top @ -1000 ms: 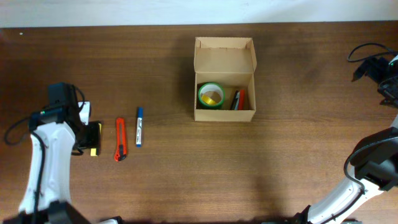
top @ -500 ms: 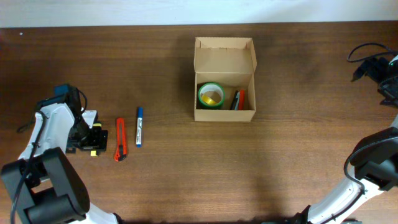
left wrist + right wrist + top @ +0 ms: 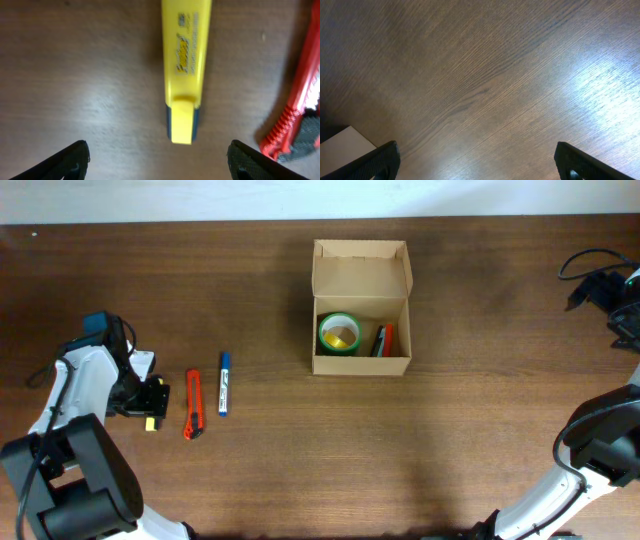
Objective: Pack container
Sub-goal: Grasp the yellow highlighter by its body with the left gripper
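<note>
Over the yellow highlighter (image 3: 184,70), your left gripper (image 3: 159,161) has widened, holding nothing; your right gripper (image 3: 477,162) stays wide open and empty

Dark wooden table (image 3: 300,460) with tan cardboard container (image 3: 361,265), blue marker (image 3: 224,384), red utility knife (image 3: 193,404), yellow highlighter (image 3: 184,65)

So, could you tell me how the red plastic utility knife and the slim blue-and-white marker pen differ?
The red plastic utility knife is mostly red; the slim blue-and-white marker pen has a white barrel with blue ends. The knife looks longer and broader than the pen. The knife lies farther from the tan cardboard box than the pen. Both lie flat on the wooden table, side by side, roughly parallel.
</note>
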